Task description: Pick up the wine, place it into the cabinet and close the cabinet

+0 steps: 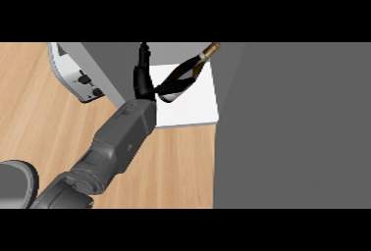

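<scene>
Nearest, along the lower part of the head view, lies the light wood-grain counter (pixel 181 166), with a rounded dark grey shape (pixel 16 184) at the lower left corner. A grey forearm (pixel 109 152) rises across the wood from the lower left toward the upper middle. To the right, a broad flat grey cabinet panel (pixel 297 127) covers the counter from top to bottom. Farther up, the forearm ends in the black left hand (pixel 143 73), its fingers (pixel 144 53) straight and pointing away, the hand set edge-on just beside the wine bottle (pixel 181 76); whether a thumb wraps the bottle cannot be told. The bottle is dark glass with a gold-capped neck, tilted so its neck points up and right, its base near the wrist. It sits over the white shelf (pixel 196 105) inside the cabinet opening. At upper left, a grey and white appliance (pixel 76 73) rests on the counter beside the cabinet's grey side wall (pixel 101 63).
</scene>
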Robot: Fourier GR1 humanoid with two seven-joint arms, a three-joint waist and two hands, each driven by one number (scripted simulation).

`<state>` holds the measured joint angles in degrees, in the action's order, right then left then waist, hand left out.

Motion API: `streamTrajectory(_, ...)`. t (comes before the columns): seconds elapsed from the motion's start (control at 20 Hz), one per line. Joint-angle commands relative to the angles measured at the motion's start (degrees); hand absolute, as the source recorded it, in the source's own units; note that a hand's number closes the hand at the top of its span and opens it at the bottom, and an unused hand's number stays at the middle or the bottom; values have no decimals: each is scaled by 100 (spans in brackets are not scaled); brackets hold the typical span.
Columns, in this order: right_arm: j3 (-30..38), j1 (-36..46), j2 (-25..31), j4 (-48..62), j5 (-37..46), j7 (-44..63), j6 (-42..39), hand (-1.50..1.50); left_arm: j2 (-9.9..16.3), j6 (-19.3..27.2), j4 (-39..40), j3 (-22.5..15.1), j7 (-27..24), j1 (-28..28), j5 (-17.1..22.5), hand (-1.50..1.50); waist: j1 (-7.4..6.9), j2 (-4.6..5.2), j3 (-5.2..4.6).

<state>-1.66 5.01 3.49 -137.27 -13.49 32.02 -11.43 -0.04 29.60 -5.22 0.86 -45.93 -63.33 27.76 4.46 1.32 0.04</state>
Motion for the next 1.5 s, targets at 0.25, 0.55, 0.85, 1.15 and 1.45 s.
streamTrajectory(0.25, -18, -78, 43, -404, -129, 134, 38, -150, 95, -311, 19, 20, -330, 283, -96, -150, -56, 1, -12)
streamTrajectory(0.55, 54, -4, 54, -232, -187, 52, 37, -150, 111, -715, -48, 55, -399, 246, -111, -150, -55, 14, -12)
streamTrajectory(0.85, -171, -109, -2, -583, -95, 276, 141, -150, 4, -912, -22, 28, -356, 264, -104, -150, -33, -12, -15)
streamTrajectory(1.15, -281, 25, -30, -253, -44, 297, 167, -150, 4, -1182, -190, -17, -511, 481, 130, -150, -87, -49, -12)
streamTrajectory(1.45, -161, -220, -13, -625, -185, 282, 205, -150, 4, -1364, -452, -273, -425, 645, 514, -150, -103, -108, -9)
